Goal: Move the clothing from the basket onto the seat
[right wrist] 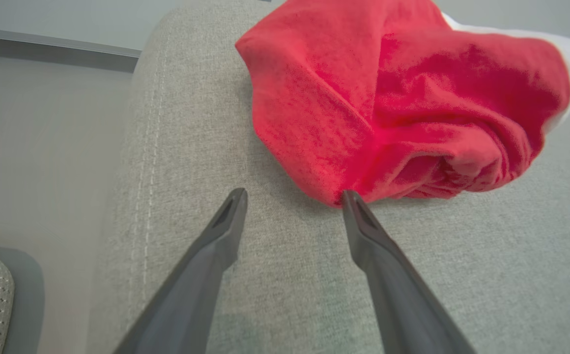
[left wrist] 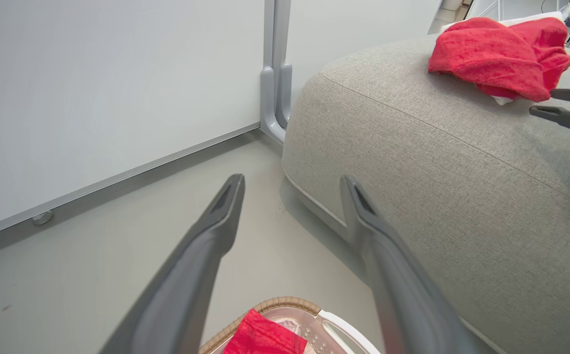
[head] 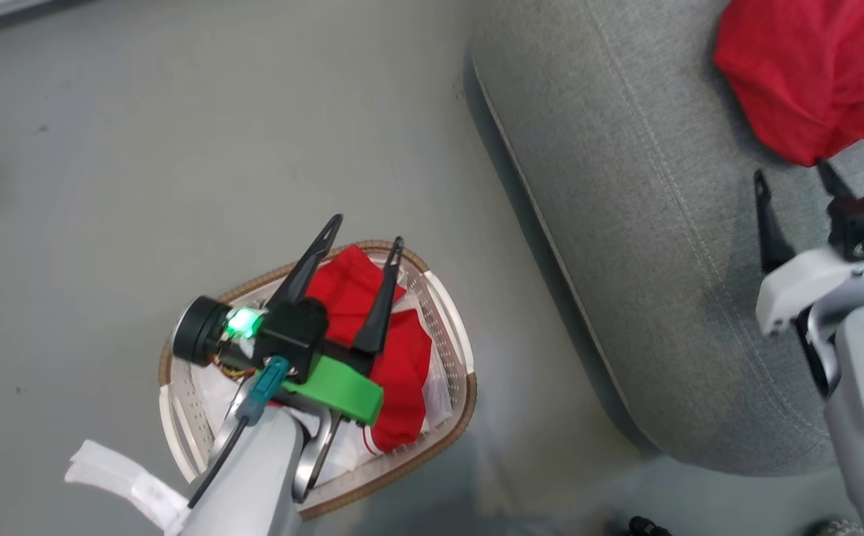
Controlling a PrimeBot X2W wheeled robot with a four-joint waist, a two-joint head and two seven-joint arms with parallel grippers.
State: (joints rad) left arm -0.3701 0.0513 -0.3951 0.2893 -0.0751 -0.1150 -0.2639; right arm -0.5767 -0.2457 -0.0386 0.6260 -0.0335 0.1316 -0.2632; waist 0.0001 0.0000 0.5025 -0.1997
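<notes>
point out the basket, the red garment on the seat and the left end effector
basket (head: 453, 331), head view, perforated right wall
red garment on the seat (right wrist: 363, 113), right wrist view, middle of the bunched fabric
left end effector (head: 369, 229), head view, midway between its fingertips

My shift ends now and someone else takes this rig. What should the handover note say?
Left pincer: open, empty, above the basket.
Right pincer: open, empty, over the seat, one fingertip at the edge of the red garment.
Done: that red garment lies on the seat.
Left: red clothing in the basket, to be picked up and carried to the seat.
</notes>
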